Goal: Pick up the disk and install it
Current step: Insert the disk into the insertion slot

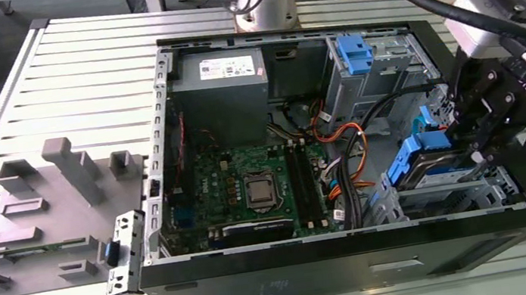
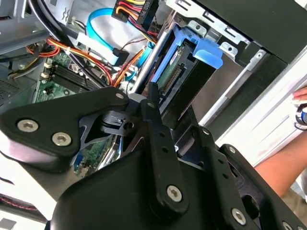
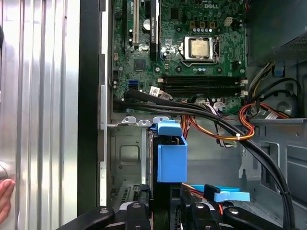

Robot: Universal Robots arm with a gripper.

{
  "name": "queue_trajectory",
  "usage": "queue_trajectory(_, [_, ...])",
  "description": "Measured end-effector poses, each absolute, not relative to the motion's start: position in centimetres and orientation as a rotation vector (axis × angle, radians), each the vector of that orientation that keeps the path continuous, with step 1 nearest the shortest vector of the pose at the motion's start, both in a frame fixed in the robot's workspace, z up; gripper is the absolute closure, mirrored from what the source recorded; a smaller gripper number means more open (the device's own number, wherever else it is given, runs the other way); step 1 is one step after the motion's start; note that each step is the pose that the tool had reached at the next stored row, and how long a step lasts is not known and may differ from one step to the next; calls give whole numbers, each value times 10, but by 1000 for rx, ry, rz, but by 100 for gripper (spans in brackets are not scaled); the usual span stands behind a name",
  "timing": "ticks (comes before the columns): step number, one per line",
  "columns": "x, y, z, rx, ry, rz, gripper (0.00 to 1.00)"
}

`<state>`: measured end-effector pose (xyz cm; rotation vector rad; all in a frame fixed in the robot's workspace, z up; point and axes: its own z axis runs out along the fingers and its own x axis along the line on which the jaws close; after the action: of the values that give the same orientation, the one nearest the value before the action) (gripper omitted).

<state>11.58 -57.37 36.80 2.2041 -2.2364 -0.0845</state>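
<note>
Open case point(image 1: 360, 261) lies on slatted table point(image 1: 78, 57); fixture block point(image 1: 48, 214) on the table at exterior view's left of case. Inside: motherboard point(image 1: 248, 187) mid-floor, drive cage point(image 1: 452, 195) at exterior view's right, disk point(image 1: 433, 163) in cage

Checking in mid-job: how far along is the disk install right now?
Done: the disk is inside the computer case, standing on edge in the drive cage. In hand: the gripper is right at the disk; whether it grips it isn't clear. Left: the disk's blue bracket appears to stick out of the cage, so full seating isn't confirmed.
</note>
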Motion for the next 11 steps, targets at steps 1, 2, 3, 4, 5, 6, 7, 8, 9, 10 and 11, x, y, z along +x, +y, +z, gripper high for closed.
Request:
queue_trajectory(1, [116, -574, 366, 2204, -2236, -85, 65])
queue_trajectory(2, [116, -574, 364, 2204, -2236, -85, 65])
queue_trajectory(3, [116, -574, 363, 2204, -2237, -85, 65])
queue_trajectory(4, [116, -574, 361, 2204, -2237, -85, 65])
queue_trajectory(5, [116, -574, 359, 2204, -2237, -85, 65])
queue_trajectory(6, [116, -574, 357, 2204, -2237, -85, 65])
queue_trajectory(7, [116, -574, 355, 2204, -2237, -85, 65])
queue_trajectory(8, [116, -575, 353, 2204, -2236, -85, 65])
queue_trajectory(9, [116, -575, 352, 2204, -2237, -85, 65])
queue_trajectory(10, [116, -575, 350, 2204, -2236, -85, 65])
queue_trajectory(11, [116, -575, 348, 2204, -2236, -85, 65])
